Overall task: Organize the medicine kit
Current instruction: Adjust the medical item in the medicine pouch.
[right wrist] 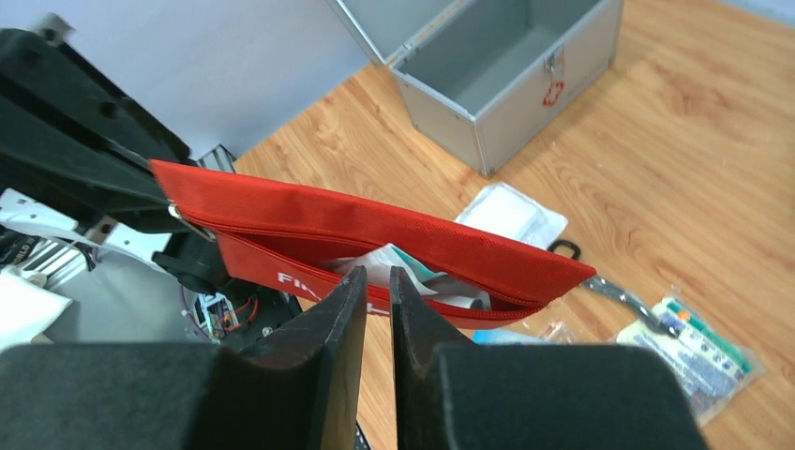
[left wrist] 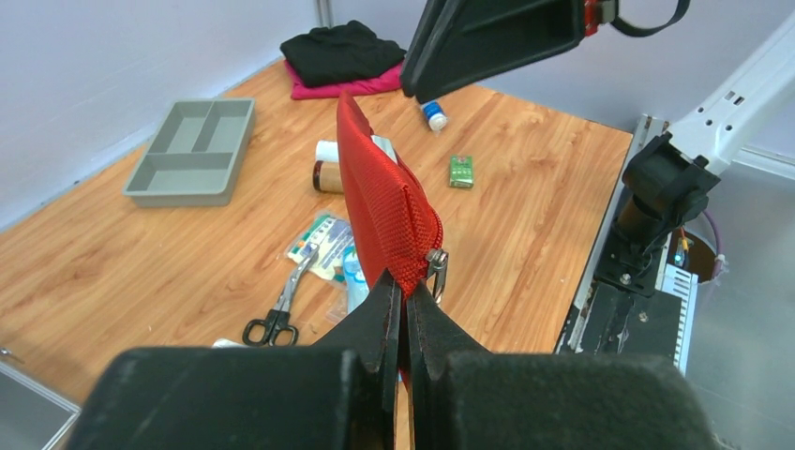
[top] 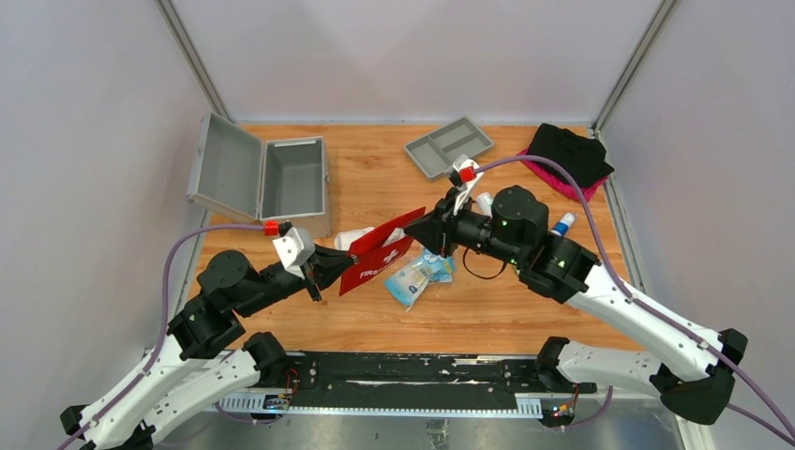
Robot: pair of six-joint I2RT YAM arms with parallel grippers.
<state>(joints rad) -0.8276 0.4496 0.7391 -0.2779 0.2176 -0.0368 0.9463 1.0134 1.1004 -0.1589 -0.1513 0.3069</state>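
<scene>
Works over a wood-grain table (top: 375,169) boxed in by pale grey walls (top: 403,56). Pinches, with the left gripper (top: 343,262), the zipper end of the red pouch (top: 380,251), held off the table near centre. Reads "FIRST" in white beside a white cross. Runs lengthwise left to right, rising rightward toward the right gripper (top: 422,228), fingers slightly apart near its lip.

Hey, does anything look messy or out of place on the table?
Yes. The red pouch is hanging in the air, pinched by the left gripper alone, unzipped with white packets poking out. Scissors and flat packets lie scattered on the wood instead of in the open metal case.
</scene>
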